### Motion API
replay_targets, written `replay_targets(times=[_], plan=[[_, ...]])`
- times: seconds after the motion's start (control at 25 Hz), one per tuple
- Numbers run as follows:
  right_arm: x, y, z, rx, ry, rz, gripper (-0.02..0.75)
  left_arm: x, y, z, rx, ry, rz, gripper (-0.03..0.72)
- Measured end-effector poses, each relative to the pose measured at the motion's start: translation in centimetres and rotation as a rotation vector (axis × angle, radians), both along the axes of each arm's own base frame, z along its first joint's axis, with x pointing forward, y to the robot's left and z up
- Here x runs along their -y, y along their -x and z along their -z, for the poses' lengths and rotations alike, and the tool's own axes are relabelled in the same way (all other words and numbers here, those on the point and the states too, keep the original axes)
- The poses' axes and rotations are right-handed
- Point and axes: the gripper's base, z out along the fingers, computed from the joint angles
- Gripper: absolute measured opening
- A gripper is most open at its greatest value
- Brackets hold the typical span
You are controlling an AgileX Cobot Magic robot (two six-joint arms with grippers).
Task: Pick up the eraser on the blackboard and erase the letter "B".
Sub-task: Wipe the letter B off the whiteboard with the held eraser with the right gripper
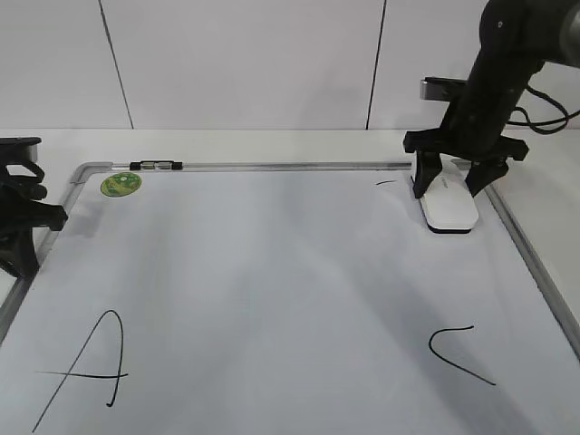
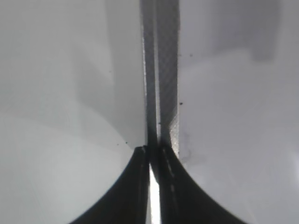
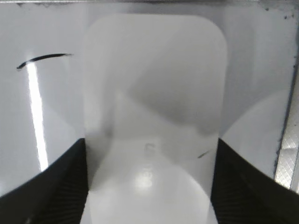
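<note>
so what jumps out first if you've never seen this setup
The right gripper straddles the white eraser at the far right corner of the blackboard, fingers against its sides. Black letters stand out near the front edge: a large A on the left and a C on the right. A green magnet sits in the far left corner.

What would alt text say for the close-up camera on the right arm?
The right gripper straddles the white eraser, a dark finger at each side, on the blackboard. A short black stroke lies to its left.
</note>
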Motion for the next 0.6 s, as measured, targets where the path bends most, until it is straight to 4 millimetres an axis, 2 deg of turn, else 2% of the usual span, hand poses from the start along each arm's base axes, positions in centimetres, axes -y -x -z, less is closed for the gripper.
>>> replay_targets(times=[0.16,0.24,0.48,0.6], plan=[[-1.5,0.2,0.0,0.001,0.012,-0.036,0.531,0.0,0.0,0.0,-0.003,0.0,0.0,0.016],[-3.0,0.4,0.0,0.009,0.043,-0.082,0.531,0.0,0.1,0.0,-0.005,-0.002,0.001,0.016],[-10.2,2.4,0.0,0.008,0.023,-0.232,0.531,0.0,0.1,0.0,-0.008,-0.003,0.002,0.016],[-12.4,3.0,0.0,0.01,0.013,-0.274,0.531,0.0,0.1,0.0,-0.008,-0.003,0.002,0.016]])
